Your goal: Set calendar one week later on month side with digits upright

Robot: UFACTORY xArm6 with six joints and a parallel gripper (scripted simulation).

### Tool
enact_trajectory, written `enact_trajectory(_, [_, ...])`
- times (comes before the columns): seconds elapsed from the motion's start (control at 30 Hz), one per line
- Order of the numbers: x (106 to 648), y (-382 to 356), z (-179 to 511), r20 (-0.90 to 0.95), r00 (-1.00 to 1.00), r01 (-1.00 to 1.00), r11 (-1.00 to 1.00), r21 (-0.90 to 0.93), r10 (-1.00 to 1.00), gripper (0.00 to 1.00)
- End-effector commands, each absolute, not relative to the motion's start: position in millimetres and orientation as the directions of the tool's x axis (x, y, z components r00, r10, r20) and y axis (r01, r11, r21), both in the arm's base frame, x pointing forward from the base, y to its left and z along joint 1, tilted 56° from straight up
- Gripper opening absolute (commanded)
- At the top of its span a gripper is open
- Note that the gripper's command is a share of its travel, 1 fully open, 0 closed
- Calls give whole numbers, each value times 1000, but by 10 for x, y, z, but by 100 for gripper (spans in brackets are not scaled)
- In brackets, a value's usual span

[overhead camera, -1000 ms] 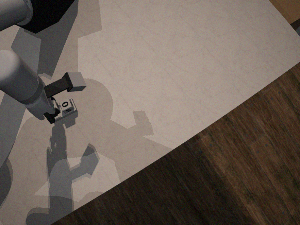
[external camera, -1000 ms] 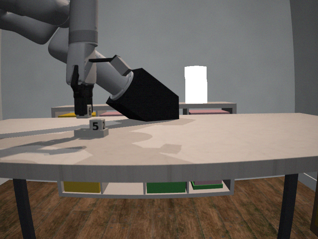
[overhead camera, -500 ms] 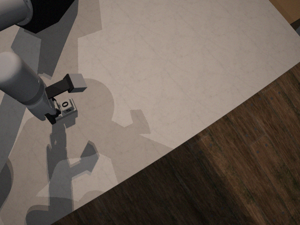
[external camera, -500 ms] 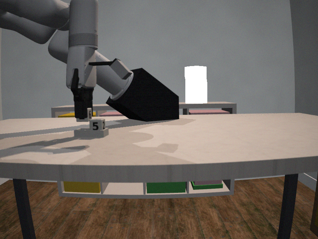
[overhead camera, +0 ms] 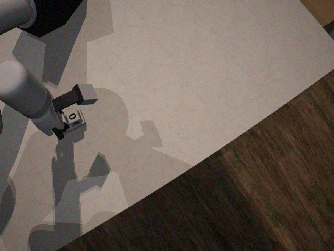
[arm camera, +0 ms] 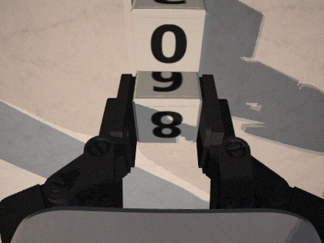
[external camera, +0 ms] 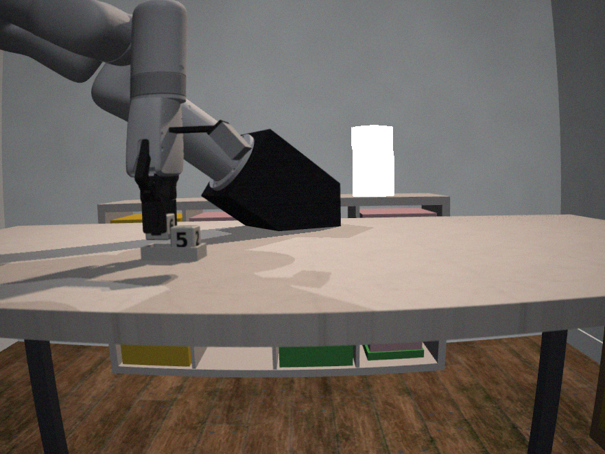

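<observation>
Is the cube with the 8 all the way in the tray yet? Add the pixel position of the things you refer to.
No. The 8 cube [arm camera: 167,121] sits higher than the 5 cube [external camera: 184,236], held above the tray [external camera: 166,253].

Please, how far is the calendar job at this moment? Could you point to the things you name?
Looks done: the tray [overhead camera: 78,127] [external camera: 166,253] lies flat, with the 0-topped cube [overhead camera: 72,116] [external camera: 182,238] [arm camera: 168,40] in it. In hand: the 9-and-8 cube [external camera: 170,222] [arm camera: 167,104], raised in the gripper [overhead camera: 63,120] [external camera: 160,227] [arm camera: 166,94]. Left: seating it alongside, then releasing. The final date I cannot confirm.
</observation>
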State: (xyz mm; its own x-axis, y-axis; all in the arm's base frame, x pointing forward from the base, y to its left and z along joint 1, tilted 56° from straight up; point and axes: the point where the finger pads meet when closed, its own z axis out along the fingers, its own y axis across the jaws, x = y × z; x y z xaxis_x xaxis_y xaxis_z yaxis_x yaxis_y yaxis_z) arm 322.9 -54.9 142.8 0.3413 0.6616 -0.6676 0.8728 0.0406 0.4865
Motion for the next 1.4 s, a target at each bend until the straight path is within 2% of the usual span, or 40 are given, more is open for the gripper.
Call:
enact_trajectory(0.0, [3242, -561, 1419, -667, 342, 872, 41, 488, 663, 29])
enact_trajectory(1.37, [3255, -587, 1399, -667, 342, 872, 41, 488, 663, 29])
